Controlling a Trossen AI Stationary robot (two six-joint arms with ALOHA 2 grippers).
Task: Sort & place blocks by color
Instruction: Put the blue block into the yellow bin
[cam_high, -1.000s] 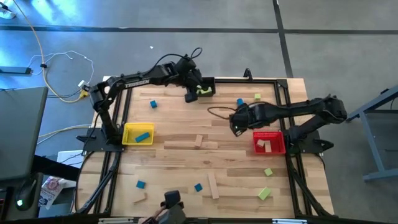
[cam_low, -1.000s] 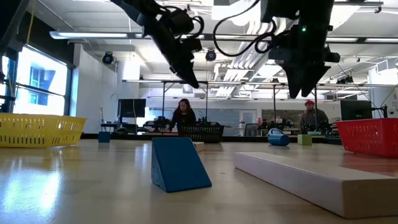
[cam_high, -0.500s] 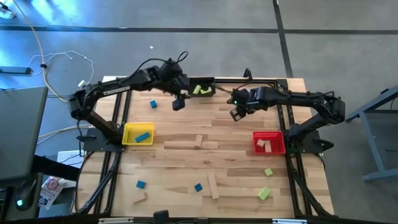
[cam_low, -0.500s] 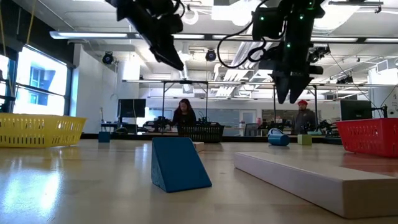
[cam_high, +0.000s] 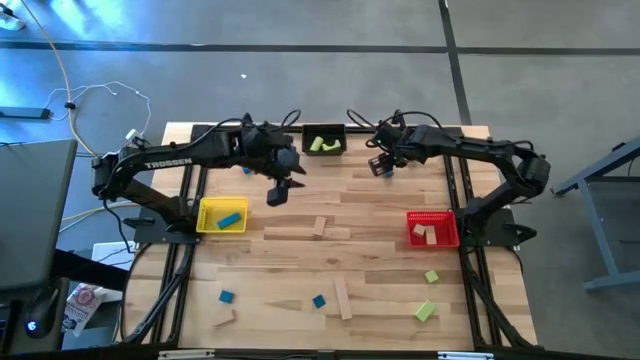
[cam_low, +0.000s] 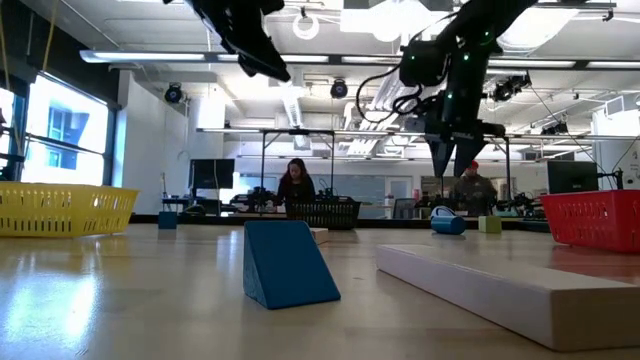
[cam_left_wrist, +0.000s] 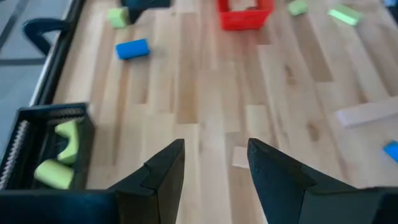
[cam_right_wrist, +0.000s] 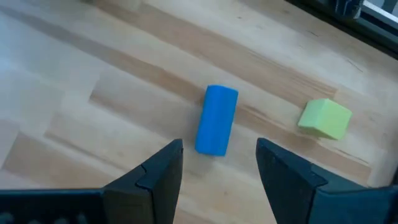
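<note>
Blue bar (cam_right_wrist: 216, 127): lying flat on the bare table (cam_high: 380, 250) towards its far edge, directly under the right gripper (cam_right_wrist: 217, 171); apart from the fingers, not yet touched.
Right gripper: fingers spread, nothing between them, one on each long side of the bar.
Step in hand, by judgement: reaching for the blue bar to carry it off to its colour's bin.
Doing it well: come straight down, keep the bar centred between the fingers, close across its narrow width near its middle, lift clear before travelling.
Risk: rounded look to the bar, so likely to roll if only one finger meets it first.
Green cube (cam_right_wrist: 324, 118): near the bar on its right, apart from it; leave undisturbed.
Left gripper (cam_left_wrist: 214, 168): hovering over open table nearer the middle, fingers apart, empty; waiting.
Yellow bin (cam_high: 205, 207): on the left at mid-table, holding one blue block (cam_high: 229, 219); probable home for the bar.
Red bin (cam_high: 432, 214): on the right at mid-table, holding plain wooden pieces (cam_high: 428, 234).
Black bin (cam_left_wrist: 53, 112): at the far edge, between the two arms, holding lime green pieces (cam_left_wrist: 53, 174).
</note>
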